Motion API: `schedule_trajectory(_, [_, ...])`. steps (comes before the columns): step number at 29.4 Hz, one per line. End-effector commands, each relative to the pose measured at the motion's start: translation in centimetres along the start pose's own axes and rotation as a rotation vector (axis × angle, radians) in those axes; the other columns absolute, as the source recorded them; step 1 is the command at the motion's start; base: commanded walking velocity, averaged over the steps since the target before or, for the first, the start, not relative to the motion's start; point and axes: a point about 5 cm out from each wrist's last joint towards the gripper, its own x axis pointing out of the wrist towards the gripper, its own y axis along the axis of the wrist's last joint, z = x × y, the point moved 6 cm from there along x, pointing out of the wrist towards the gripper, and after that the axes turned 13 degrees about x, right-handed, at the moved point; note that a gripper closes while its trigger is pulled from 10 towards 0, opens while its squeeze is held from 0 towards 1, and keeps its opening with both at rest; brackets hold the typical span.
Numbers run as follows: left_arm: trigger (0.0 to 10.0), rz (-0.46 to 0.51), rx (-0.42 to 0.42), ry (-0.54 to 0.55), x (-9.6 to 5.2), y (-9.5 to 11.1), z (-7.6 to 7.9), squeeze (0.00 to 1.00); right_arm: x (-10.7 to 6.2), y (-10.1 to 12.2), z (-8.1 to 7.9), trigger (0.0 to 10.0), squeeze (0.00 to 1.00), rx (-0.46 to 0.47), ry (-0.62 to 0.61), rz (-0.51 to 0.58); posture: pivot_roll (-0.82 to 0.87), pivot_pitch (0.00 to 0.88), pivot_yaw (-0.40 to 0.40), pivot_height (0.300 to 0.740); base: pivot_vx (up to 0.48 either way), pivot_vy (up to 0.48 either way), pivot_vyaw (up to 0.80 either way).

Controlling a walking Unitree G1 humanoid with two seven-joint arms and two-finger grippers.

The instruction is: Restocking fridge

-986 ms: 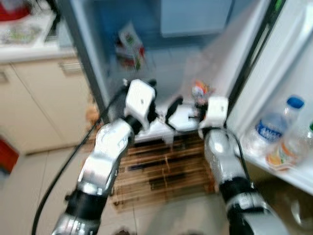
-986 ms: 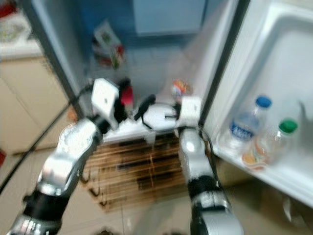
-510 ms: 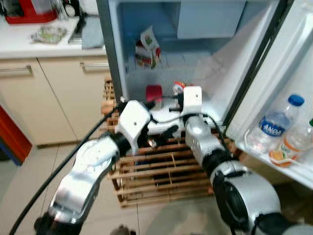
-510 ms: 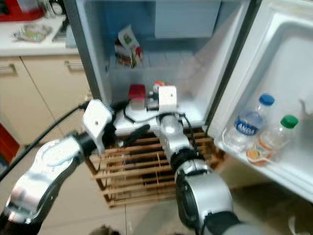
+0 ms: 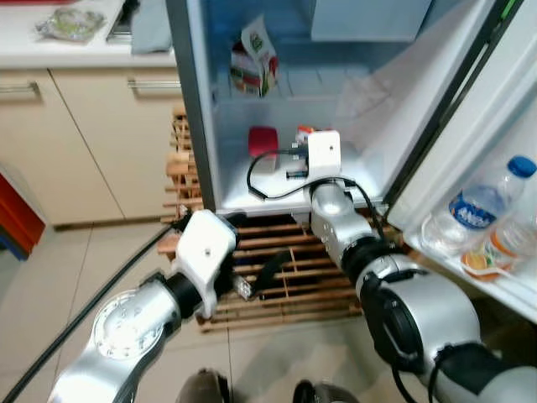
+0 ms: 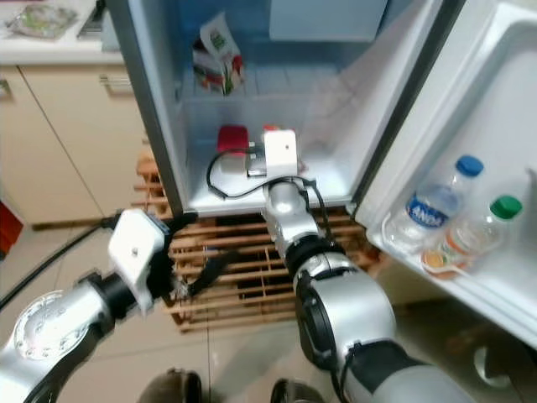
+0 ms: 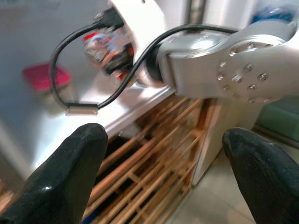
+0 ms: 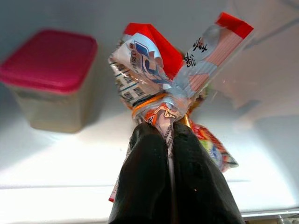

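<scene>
My right gripper (image 8: 168, 134) is shut on the twisted neck of a colourful snack packet (image 8: 164, 70), held just above the white floor of the open fridge (image 5: 281, 183). The packet (image 5: 303, 133) peeks out behind the right wrist's white camera box (image 5: 324, 154), beside a red-lidded container (image 5: 263, 138). My left gripper (image 5: 257, 282) hangs open and holds nothing, low in front of the wooden rack (image 5: 289, 252) under the fridge. From the left wrist view its fingers (image 7: 70, 163) frame the right arm and the rack.
A juice carton (image 5: 253, 57) stands on the upper shelf. Water bottles (image 5: 477, 210) sit in the open door's tray on the right. Beige cabinets (image 5: 84, 143) stand left of the fridge. My feet (image 5: 205, 388) show on the tiled floor.
The left arm has dropped back from the fridge opening down to the rack. The right arm has reached deeper into the fridge with the packet. The camera has tilted down.
</scene>
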Motion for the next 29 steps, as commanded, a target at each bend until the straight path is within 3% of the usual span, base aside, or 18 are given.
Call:
schedule_trajectory(1, [10.0, -0.006, -0.002, 0.011, -0.4, 0.2, 0.0, 0.0, 0.3, 1.1, 0.4, 0.0, 1.0, -0.025, -0.02, 0.026, 0.33, 0.236, -0.067, 0.74, 0.0, 0.0, 0.0])
schedule_trajectory(2, [10.0, -0.015, -0.011, 0.021, -0.7, 0.2, 0.1, 0.0, 0.3, 1.3, 0.3, 10.0, 1.0, -0.042, -0.015, 0.03, 0.34, 0.252, -0.073, 0.74, 0.0, 0.0, 0.0])
schedule_trajectory(6, [10.0, -0.072, -0.038, 0.056, -2.1, -0.4, 0.9, 0.0, 0.4, 3.1, -1.2, 10.0, 1.0, -0.115, 0.044, 0.092, 0.37, 0.31, -0.085, 0.74, 0.0, 0.0, 0.0])
schedule_trajectory(13, [10.0, -0.093, -0.044, 0.064, -2.8, -0.4, 1.5, 0.0, 0.4, 4.4, -1.6, 10.0, 1.0, -0.117, 0.051, 0.13, 0.39, 0.338, -0.098, 0.74, 0.0, 0.0, 0.0])
schedule_trajectory(15, [10.0, -0.103, -0.045, 0.079, -3.1, -0.4, 1.6, 0.0, 0.5, 5.8, -1.7, 10.0, 1.0, -0.099, 0.045, 0.171, 0.39, 0.345, -0.109, 0.74, 0.0, 0.0, 0.0])
schedule_trajectory(26, [10.0, -0.094, -0.041, 0.058, -2.1, -0.4, 1.6, 0.0, 0.4, 10.0, -1.6, 10.0, 1.0, -0.112, 0.06, 0.309, 0.35, 0.33, -0.106, 0.74, 0.0, 0.0, 0.0])
schedule_trajectory(27, [10.0, -0.088, -0.05, 0.056, -2.0, -0.4, 1.5, 0.0, 0.5, 10.2, -1.4, 10.0, 1.0, -0.106, 0.049, 0.315, 0.35, 0.326, -0.107, 0.74, 0.0, 0.0, 0.0])
schedule_trajectory(29, [10.0, -0.088, -0.049, 0.077, -1.9, -0.3, 1.2, 0.0, 0.7, 9.8, -0.8, 10.0, 1.0, 0.009, 0.043, 0.276, 0.36, 0.325, -0.108, 0.74, 0.0, 0.0, 0.0])
